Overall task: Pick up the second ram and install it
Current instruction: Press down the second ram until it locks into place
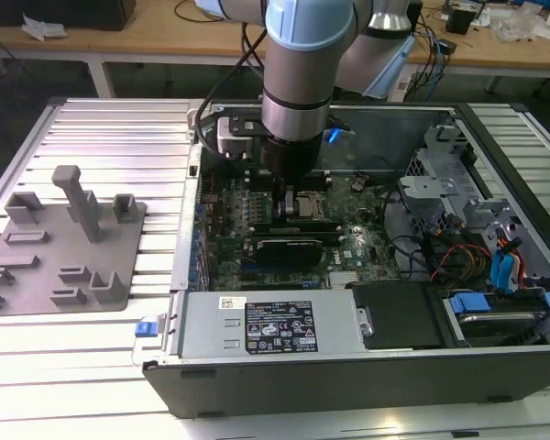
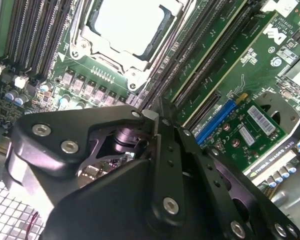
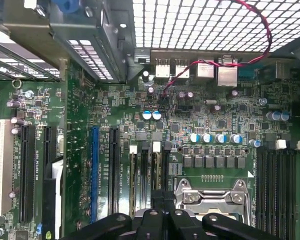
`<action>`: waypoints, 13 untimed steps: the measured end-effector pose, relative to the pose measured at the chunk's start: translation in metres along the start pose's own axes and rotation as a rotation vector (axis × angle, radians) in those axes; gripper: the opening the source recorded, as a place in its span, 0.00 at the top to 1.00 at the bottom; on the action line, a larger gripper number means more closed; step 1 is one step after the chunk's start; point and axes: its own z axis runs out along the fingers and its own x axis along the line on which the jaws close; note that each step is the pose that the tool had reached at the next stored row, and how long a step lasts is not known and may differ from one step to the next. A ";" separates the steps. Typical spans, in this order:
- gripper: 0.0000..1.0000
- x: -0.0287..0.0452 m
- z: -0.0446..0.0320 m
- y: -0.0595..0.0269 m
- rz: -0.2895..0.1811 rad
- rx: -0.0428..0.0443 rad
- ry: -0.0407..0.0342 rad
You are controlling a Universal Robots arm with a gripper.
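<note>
A robot arm (image 1: 298, 82) reaches straight down into an open computer case (image 1: 348, 357), its gripper (image 2: 157, 125) low over the green motherboard (image 3: 210, 110) beside the silver processor socket (image 2: 127, 25). In the second wrist view the black fingers (image 2: 165, 150) appear drawn together over the memory slots (image 2: 200, 65), where a thin green stick, likely the second ram (image 2: 217, 62), stands seated. Installation looks nearly done. A grey parts tray (image 1: 64, 247) sits well apart at the exterior view's left.
</note>
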 end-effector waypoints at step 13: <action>0.92 -0.0002 -0.0175 -0.0120 0.000 -0.0001 -0.0001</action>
